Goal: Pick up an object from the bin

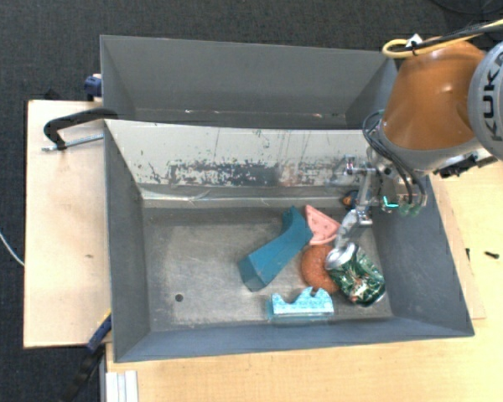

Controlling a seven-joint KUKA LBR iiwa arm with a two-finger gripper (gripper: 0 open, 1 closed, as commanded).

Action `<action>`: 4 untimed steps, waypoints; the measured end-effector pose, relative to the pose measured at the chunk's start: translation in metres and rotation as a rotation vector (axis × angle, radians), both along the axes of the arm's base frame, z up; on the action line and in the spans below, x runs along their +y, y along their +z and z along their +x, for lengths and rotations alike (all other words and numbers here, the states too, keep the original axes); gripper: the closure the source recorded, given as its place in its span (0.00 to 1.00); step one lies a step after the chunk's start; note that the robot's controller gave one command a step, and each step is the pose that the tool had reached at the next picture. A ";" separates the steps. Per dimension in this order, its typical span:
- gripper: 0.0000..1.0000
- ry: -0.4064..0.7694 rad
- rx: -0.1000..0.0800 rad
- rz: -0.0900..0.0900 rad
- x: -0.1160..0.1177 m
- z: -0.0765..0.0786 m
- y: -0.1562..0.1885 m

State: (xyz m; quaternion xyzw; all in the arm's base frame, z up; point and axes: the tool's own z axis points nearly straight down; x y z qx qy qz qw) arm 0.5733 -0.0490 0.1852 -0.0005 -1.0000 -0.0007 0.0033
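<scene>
"KU" shows on the arm (486, 99). The bin (193, 283) holds a blue block (277, 254), brown ball (314, 268) and green crumpled packet (362, 285). The tool (344, 252) is over the packet's edge; its opening cannot be told.

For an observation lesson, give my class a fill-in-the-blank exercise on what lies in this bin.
1. The crumpled packet beside the gripper is ____.
2. The small piece between the teal block and the gripper is ____.
3. The bin is ____.
Missing words: green; pink; grey.
</scene>
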 end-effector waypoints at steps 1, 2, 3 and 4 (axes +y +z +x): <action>0.00 0.001 -0.009 -0.001 0.000 0.002 0.005; 1.00 -0.007 -0.012 -0.001 -0.007 0.015 -0.107; 1.00 -0.007 -0.012 -0.001 -0.007 0.015 -0.107; 1.00 0.111 -0.016 -0.002 -0.010 -0.009 0.044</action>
